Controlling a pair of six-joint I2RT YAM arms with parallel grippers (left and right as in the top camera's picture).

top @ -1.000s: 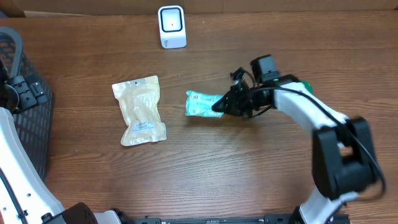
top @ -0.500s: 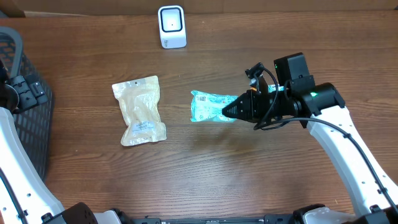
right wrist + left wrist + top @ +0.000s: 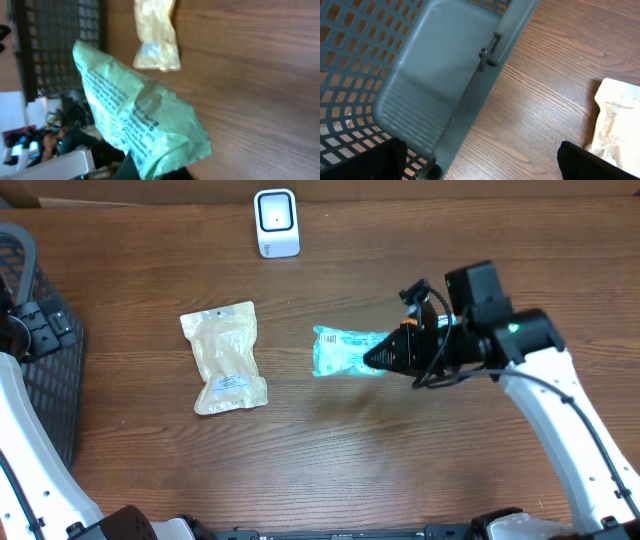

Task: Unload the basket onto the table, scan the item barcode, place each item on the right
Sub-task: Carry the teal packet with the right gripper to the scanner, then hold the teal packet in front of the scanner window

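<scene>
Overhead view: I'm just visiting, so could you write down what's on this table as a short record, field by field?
Held item: green packet, raised above the table
Holder: right fingers, shut on one end of the packet
Lying flat: beige pouch, untouched
Scanner: white scanner, at the far edge, apart from the packet
Container: dark mesh basket, at the left side
Other arm: left fingers, wide open, holding nothing, near the basket
Surface: wooden table
</scene>
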